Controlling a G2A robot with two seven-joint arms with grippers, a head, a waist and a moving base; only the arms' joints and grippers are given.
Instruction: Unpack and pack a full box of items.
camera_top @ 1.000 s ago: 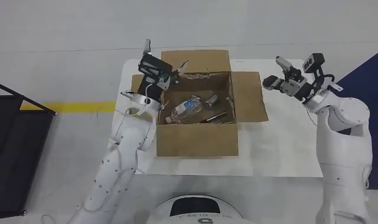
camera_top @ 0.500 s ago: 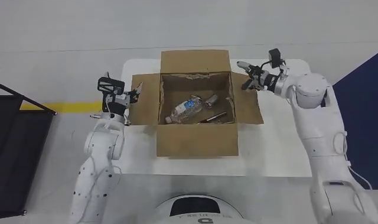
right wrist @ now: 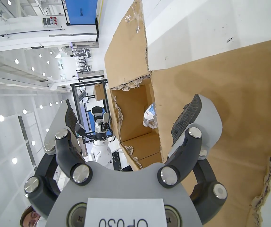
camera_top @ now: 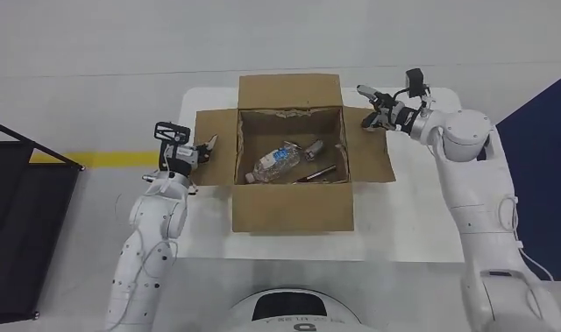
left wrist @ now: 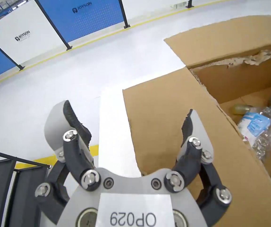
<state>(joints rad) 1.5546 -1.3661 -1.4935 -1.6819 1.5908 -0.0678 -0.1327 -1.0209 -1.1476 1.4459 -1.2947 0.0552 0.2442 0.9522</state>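
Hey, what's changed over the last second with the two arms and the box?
The left gripper pulled back from above the far left corner of the cardboard box to outside its left flap. The right gripper swung in from the side to the far corner of the right flap. Both are open and empty; nothing was grasped. The box and the water bottle inside stayed put.

One box (camera_top: 294,208), one plastic bottle (camera_top: 279,159), one table (camera_top: 412,222)
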